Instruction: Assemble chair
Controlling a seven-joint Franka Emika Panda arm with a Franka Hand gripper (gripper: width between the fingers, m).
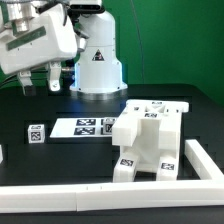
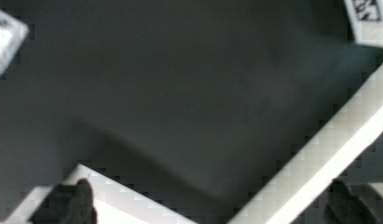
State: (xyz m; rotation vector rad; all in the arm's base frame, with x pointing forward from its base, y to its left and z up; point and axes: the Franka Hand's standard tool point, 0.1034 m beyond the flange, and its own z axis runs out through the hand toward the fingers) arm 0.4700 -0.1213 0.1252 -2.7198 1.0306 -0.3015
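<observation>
**A:** Where is the tool being held, and in what state?

**B:** The tool (image 1: 40, 82) is being held above the desk (image 1: 20, 112), at the exterior view's left, just beside the white robot base (image 1: 97, 55). In the wrist view its fingers (image 2: 63, 205) are being shown spread wide apart. Nothing is being gripped, and dark desk surface and pale strips are being seen in the gap.

**A:** And where is the chair being shown?

**B:** The partly built chair (image 1: 150, 140), white and blocky with marker tags on its faces, is being carried by the desk at the exterior view's right. It is well apart from the tool and is not being touched by it. It is being bordered by a white rail (image 1: 70, 190), which is being seen running along the near side of the desk and turning up past the chair's right side.

**A:** What else is being carried by the desk?

**B:** The marker board (image 1: 85, 127) is being shown lying flat between the tool's side and the chair. A small tagged block (image 1: 36, 133) is being seen just beside it, toward the exterior view's left. In the wrist view a pale strip (image 2: 339, 145) is being shown beyond the fingers. Whether it is the same rail cannot be told.
</observation>
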